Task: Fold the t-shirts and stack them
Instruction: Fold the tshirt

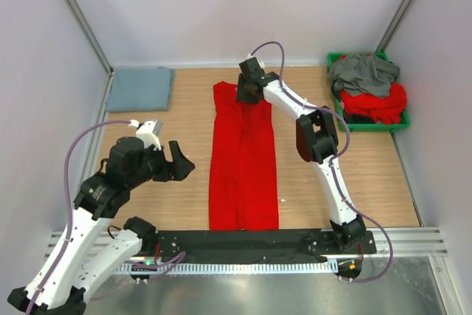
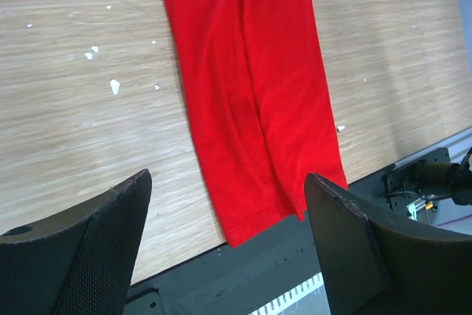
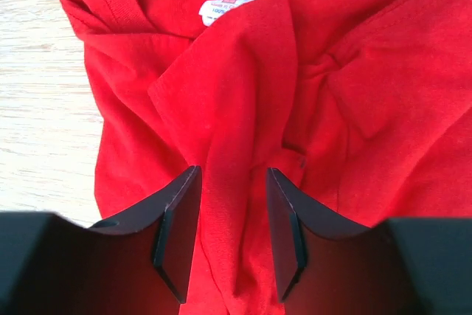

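Note:
A bright red t-shirt point(image 1: 243, 160) lies folded lengthwise into a long strip down the middle of the table. My right gripper point(image 1: 247, 94) is low over its collar end. In the right wrist view the jaws point(image 3: 232, 175) stand apart on either side of a raised fold of the red cloth point(image 3: 236, 94), just below the white neck label point(image 3: 227, 7). My left gripper point(image 1: 183, 160) is open and empty, hovering left of the shirt. The left wrist view point(image 2: 228, 182) shows the shirt's near hem point(image 2: 251, 94).
A folded dusty blue-grey t-shirt point(image 1: 140, 88) lies at the back left. A green bin point(image 1: 333, 60) at the back right holds a dark grey t-shirt point(image 1: 363, 73) on top of more red t-shirts point(image 1: 376, 102). A black rail point(image 1: 251, 241) runs along the near edge.

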Tool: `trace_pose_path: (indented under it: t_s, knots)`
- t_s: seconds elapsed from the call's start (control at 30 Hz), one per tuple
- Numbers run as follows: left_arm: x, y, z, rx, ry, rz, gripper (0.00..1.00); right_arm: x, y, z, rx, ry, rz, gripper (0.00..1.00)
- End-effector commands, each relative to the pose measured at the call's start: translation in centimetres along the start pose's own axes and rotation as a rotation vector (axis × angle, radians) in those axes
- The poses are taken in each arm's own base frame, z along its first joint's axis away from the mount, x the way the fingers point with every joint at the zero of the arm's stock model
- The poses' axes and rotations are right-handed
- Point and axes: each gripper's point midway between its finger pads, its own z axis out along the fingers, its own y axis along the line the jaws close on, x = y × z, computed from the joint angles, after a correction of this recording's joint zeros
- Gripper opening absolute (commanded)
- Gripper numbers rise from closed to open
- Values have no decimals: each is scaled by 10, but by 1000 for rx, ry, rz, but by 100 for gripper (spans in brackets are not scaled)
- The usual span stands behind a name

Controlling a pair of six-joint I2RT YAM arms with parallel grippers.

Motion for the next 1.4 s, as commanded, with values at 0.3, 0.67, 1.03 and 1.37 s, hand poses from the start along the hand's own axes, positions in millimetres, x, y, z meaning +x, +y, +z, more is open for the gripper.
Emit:
trace_pose_path:
  t_s: [0.3, 0.67, 1.03, 1.37]
  knots:
    - [40, 25, 33, -162, 208, -154, 78, -7, -25, -128, 26, -140, 6, 69]
    - [122, 13, 68, -112, 362, -334, 70, 235, -93, -274, 61, 97, 76, 68]
    - [200, -1, 77, -125, 465, -330, 68, 356, -109, -288, 86, 245, 45, 57]
    - [222, 2, 81, -170, 474, -303, 63, 383, -100, -270, 75, 274, 37, 50]
